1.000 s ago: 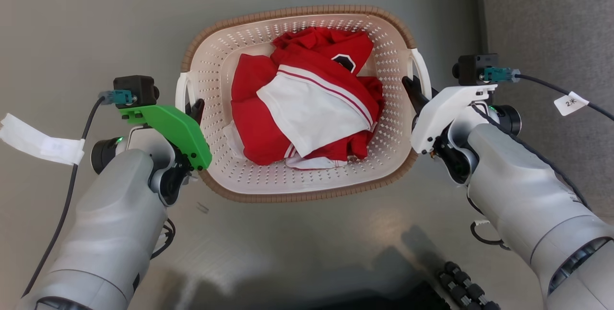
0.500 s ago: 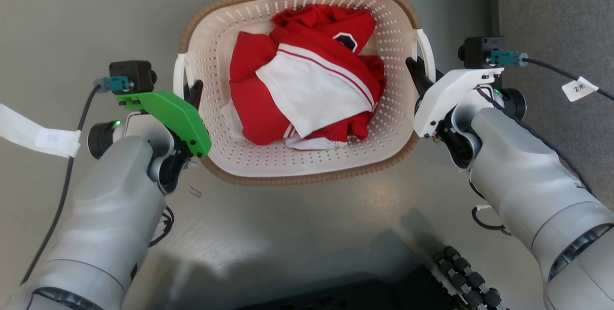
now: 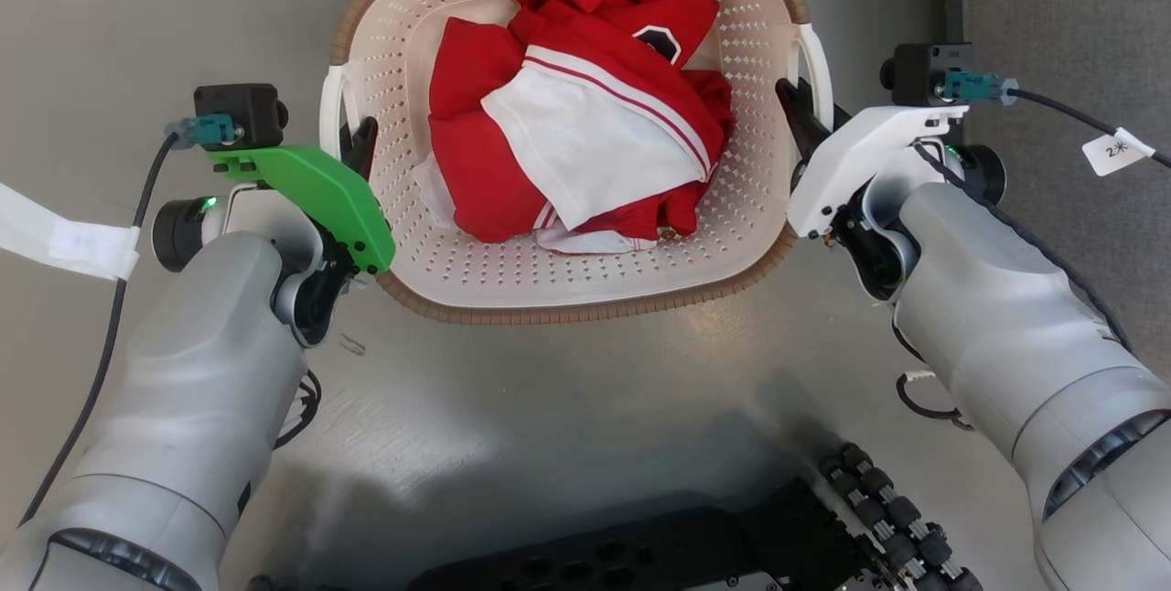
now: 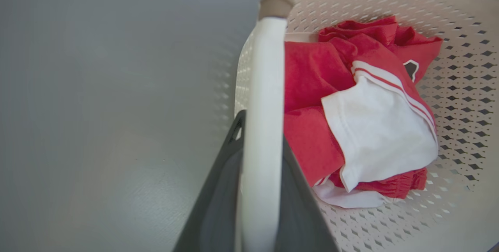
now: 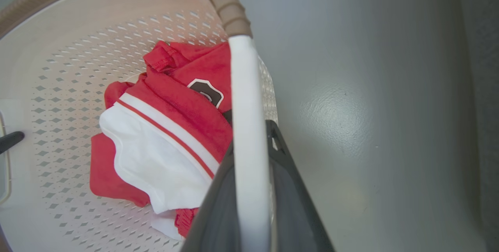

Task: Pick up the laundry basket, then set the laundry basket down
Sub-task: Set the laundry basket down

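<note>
Since a second ago the basket (image 3: 567, 284) has climbed the head view and looks a little larger, both my claws going with it; the floor (image 3: 567, 408) has slid too, so the camera has also moved

Head view: the basket sits at 12 o'clock, with red and white clothes (image 3: 567, 115) heaped inside. My left claw (image 3: 352, 129) is at the basket's 9 o'clock, on the white left handle (image 3: 327, 111). My right claw (image 3: 798, 102) is at its 3 o'clock, on the right handle (image 3: 817, 60). I cannot tell whether the basket is clear of the floor

Left wrist view: my two dark fingers (image 4: 218, 189) are clamped on the white handle bar, one each side, with the clothes at 3 o'clock

Right wrist view: my fingers (image 5: 288, 205) pinch the other handle bar the same way, with the clothes at 9 o'clock and grey floor at 3 o'clock
</note>
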Robot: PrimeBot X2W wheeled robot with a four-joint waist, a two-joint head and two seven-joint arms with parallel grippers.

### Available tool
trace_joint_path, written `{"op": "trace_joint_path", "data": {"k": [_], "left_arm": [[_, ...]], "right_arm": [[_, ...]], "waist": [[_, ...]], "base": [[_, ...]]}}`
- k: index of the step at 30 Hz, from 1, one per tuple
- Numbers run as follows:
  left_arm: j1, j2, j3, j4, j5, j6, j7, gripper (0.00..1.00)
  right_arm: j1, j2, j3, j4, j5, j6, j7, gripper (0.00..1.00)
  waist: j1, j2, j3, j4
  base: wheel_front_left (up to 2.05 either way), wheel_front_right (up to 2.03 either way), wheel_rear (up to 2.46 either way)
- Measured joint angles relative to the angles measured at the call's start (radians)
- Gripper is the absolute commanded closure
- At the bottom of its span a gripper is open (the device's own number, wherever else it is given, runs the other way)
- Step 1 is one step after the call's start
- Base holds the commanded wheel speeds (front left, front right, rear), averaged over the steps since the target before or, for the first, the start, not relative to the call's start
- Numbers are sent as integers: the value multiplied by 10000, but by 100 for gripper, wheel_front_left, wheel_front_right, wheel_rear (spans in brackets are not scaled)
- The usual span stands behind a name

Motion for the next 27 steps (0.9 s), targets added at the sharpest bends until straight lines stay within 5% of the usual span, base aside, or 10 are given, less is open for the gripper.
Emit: {"op": "trace_joint_path", "data": {"k": [12, 13, 14, 15, 27], "left_arm": [[-72, 4, -199, -77, -105, 0, -184, 100], [-72, 4, -215, -86, -121, 0, -182, 100], [-71, 2, -251, -88, -240, -12, -169, 18], [-69, 0, -288, -82, -282, -12, -157, 0], [-65, 2, -430, -79, -623, -12, -71, 0]], "right_arm": [[-12, 40, 2, 96, 96, 0, -77, 100], [-12, 46, 2, 132, 111, 0, -79, 93], [-12, 92, -40, 301, 196, 2, -84, 0], [-12, 109, -44, 360, 215, 8, -84, 0], [-12, 144, -88, 698, 267, 13, -84, 0]], "waist": [[-1, 0, 175, -46], [-1, 0, 178, -48], [0, 0, 178, -49], [-1, 0, 176, -50], [-1, 0, 65, -45]], "base": [[0, 0, 0], [0, 0, 0], [0, 0, 0], [0, 0, 0], [0, 0, 0]]}}
